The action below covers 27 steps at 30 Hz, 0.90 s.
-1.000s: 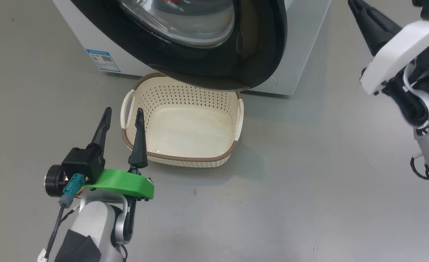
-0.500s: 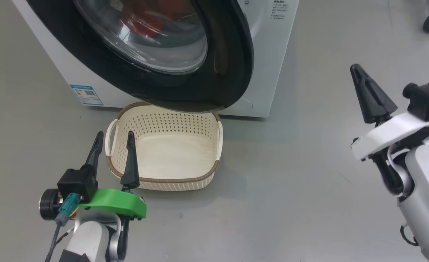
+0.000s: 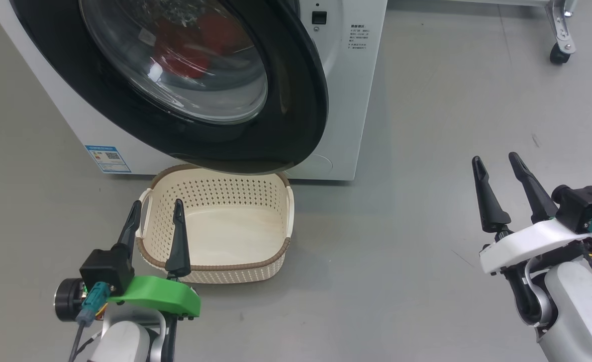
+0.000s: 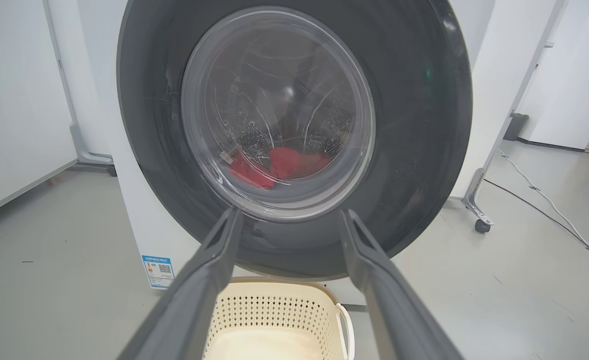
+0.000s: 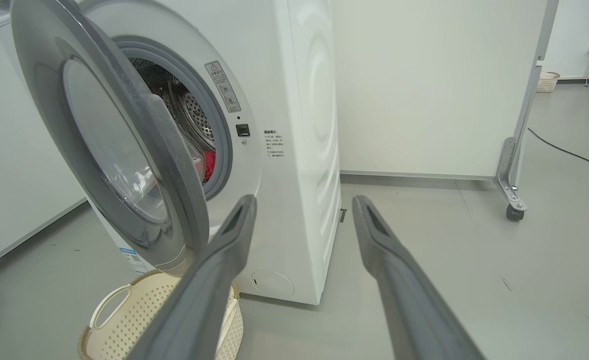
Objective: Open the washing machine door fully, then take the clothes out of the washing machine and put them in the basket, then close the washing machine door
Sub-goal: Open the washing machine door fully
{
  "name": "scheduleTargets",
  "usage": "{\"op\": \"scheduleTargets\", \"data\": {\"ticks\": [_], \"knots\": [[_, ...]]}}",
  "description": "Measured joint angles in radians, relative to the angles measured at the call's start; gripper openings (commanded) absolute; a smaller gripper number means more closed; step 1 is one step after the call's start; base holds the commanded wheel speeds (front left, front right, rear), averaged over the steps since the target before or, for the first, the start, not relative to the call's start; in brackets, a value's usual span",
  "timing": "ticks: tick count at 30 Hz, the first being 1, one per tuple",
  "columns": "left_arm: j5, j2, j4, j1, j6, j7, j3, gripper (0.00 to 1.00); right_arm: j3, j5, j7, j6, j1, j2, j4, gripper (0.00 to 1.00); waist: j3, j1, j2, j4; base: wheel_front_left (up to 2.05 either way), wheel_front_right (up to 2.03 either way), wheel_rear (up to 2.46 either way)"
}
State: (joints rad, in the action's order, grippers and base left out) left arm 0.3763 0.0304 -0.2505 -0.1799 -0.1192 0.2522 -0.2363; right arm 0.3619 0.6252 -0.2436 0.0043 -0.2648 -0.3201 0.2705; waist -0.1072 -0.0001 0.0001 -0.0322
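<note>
The washing machine door (image 3: 296, 100) stands ajar, its black rim hanging over the back of the basket (image 3: 210, 265). Red clothes (image 3: 195, 45) lie in the drum of the white washing machine (image 3: 356, 100), seen through the door's glass. My left gripper (image 3: 157, 203) is open over the basket's left rim. In the left wrist view, the left gripper (image 4: 290, 214) points at the door (image 4: 424, 125) and the clothes (image 4: 279, 165). My right gripper (image 3: 494, 157) is open over bare floor, right of the machine. From the right gripper (image 5: 304, 199), the clothes (image 5: 208, 165) show through the door gap.
A white partition on casters (image 3: 557, 53) stands behind and to the right of the machine. A cable (image 5: 569, 152) runs across the floor at the far right. Open grey floor lies between my two arms, in front of the basket.
The head camera has tilted up. My right gripper has drawn back from the machine's upper right to the lower right, and its fingers have gone from shut to open. The left gripper stays put.
</note>
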Motion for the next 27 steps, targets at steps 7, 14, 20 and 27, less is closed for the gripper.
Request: {"op": "scheduleTargets", "data": {"ticks": [7,14,20,27], "knots": [[0.000,0.000,0.006,0.002,0.000,0.000,-0.004,1.00,-0.028,-0.004,-0.002,-0.017,0.039,0.019,-0.030,1.00,0.003,0.0000,0.0000,-0.001,0.00,0.00,0.00],[0.000,0.001,0.010,0.010,0.000,0.000,-0.003,1.00,-0.050,-0.014,-0.008,-0.017,0.059,0.037,-0.059,1.00,0.000,0.0000,0.0000,0.001,0.00,0.00,0.00],[0.000,0.001,0.014,0.016,0.000,0.000,-0.002,1.00,-0.078,-0.030,-0.008,-0.017,0.062,0.052,-0.094,1.00,-0.002,0.0000,0.0000,0.002,0.00,0.00,0.00],[0.000,0.001,0.014,0.023,0.000,0.000,-0.002,1.00,-0.094,-0.041,-0.008,-0.016,0.091,0.067,-0.102,1.00,-0.001,0.0000,0.0000,0.001,0.00,0.00,0.00]]}}
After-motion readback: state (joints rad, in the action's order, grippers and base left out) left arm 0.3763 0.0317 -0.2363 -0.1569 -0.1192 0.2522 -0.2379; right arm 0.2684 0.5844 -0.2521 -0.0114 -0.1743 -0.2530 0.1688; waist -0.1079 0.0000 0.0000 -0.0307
